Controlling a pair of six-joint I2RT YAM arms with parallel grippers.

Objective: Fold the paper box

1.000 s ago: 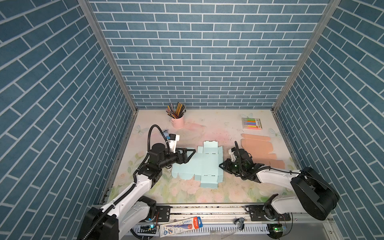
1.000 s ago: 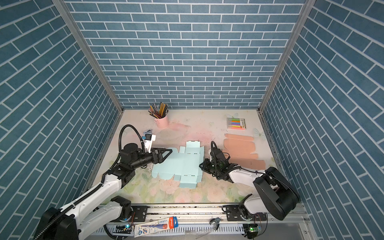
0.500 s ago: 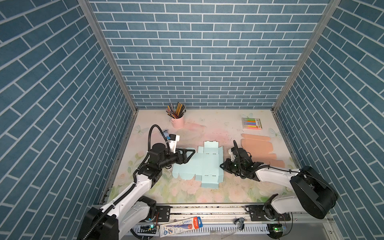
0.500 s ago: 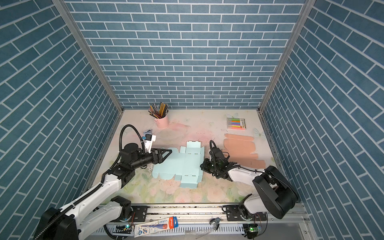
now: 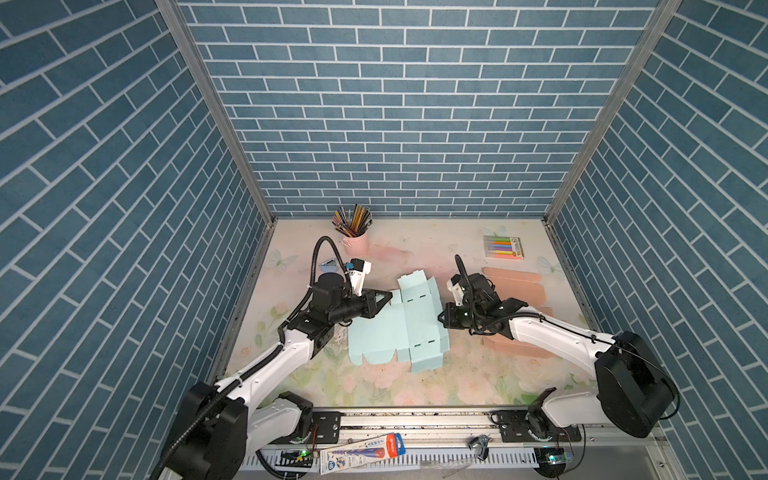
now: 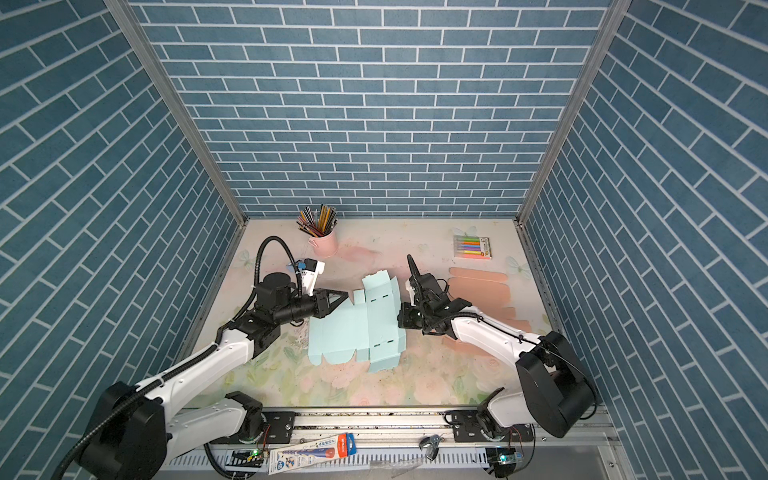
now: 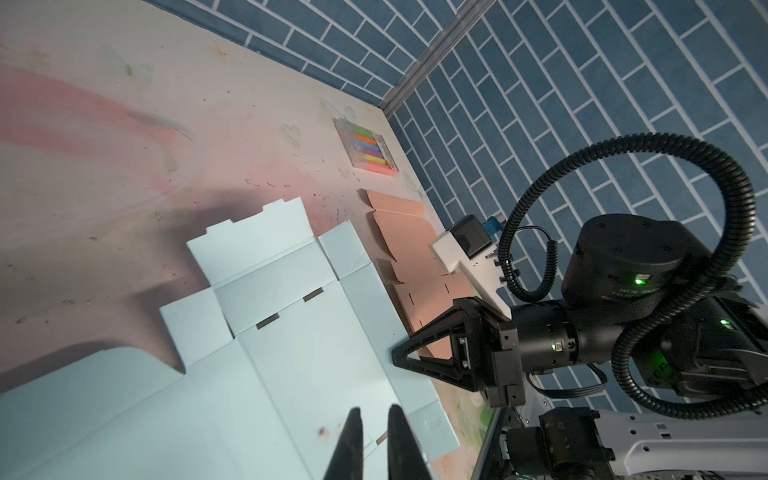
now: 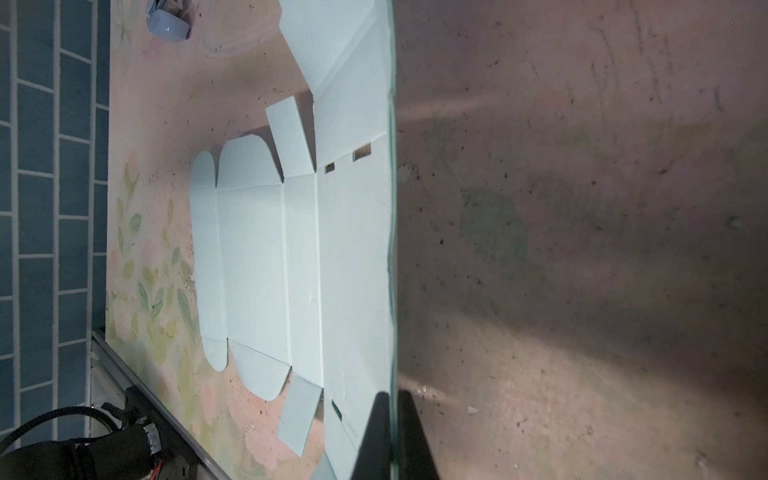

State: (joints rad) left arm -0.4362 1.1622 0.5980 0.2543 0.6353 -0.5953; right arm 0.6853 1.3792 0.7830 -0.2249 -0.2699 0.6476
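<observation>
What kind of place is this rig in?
Likely a robot test booth dressed as a craft desk: brick-print walls close it in, and a pencil cup and marker pack are set out as props.

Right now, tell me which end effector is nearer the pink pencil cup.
Left. The left end effector is at the edge of the paper box nearest the pencil cup; the right end effector is at the opposite edge.

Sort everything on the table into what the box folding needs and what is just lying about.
For the job:
- blue box blank, unfolded
- left gripper, at its left side
- right gripper, shut on its right edge

Lying about:
- pink cup of pencils
- marker pack
- salmon box blanks
</observation>
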